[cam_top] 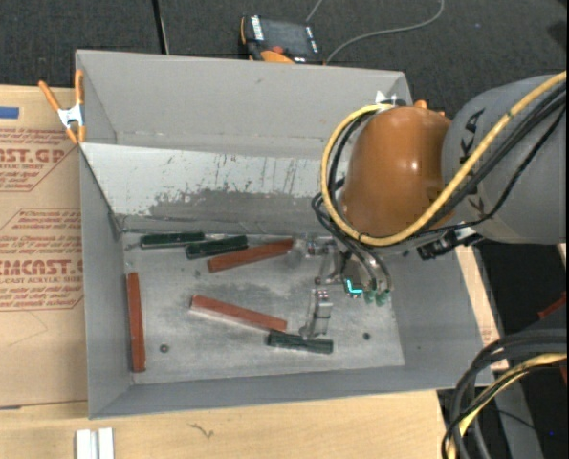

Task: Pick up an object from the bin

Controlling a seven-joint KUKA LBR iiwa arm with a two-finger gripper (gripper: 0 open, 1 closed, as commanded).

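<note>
The grey bin (102,208) holds scattered red-brown sticks (249,255) and dark green sticks (172,241). The gripper (317,325) (jaws apart or together, I cannot tell) hangs low toward the bin's lower right, just above a short dark green stick (300,343).

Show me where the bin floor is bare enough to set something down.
Bare: between the red-brown stick along the left wall and the diagonal red-brown stick mid-floor; also the lower-right corner beyond the gripper. Crowded: the back row of sticks.
</note>
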